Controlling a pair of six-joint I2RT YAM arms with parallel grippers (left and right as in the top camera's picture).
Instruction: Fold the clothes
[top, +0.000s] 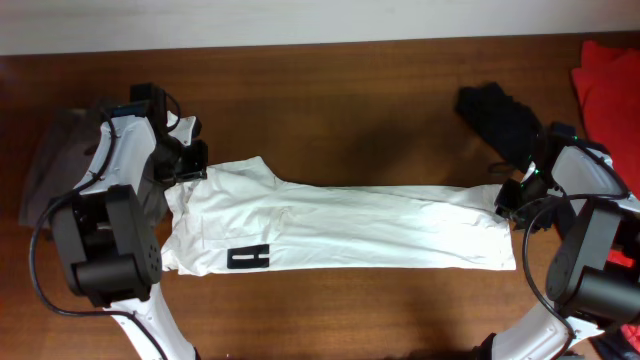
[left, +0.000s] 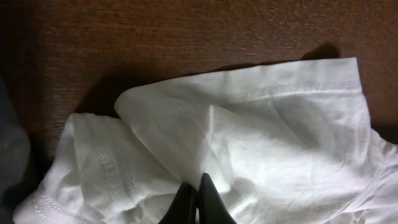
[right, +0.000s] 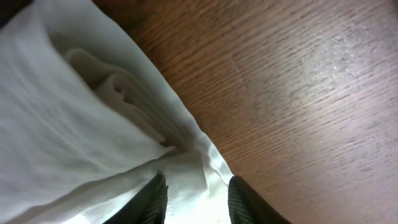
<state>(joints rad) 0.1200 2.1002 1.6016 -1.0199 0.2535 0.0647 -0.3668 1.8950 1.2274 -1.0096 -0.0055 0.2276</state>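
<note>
1. While clamped shut on left-end edge of white T-shirt (top: 340, 228): left gripper (left: 196, 202).
2. Fingers apart, straddling right-end edge: right gripper (right: 196, 196).
3. Stretched lengthwise across worktop (top: 350, 310); bare wood along both long edges.
4. Near right end: black garment (top: 500, 115), red garment (top: 610, 80); left: grey garment (top: 50, 165).

Red cloth (top: 608, 80) runs off the overhead's right edge; the left arm (top: 110, 235) covers part of the grey cloth (top: 45, 170) and the shirt's (top: 340, 228) left end; the right arm (top: 600, 250) hides part of the black cloth (top: 498, 112); the wrist views' bottom edges cut the left pincer (left: 198, 200) and right pincer (right: 196, 196); the right gripper is not gripping yet.
</note>
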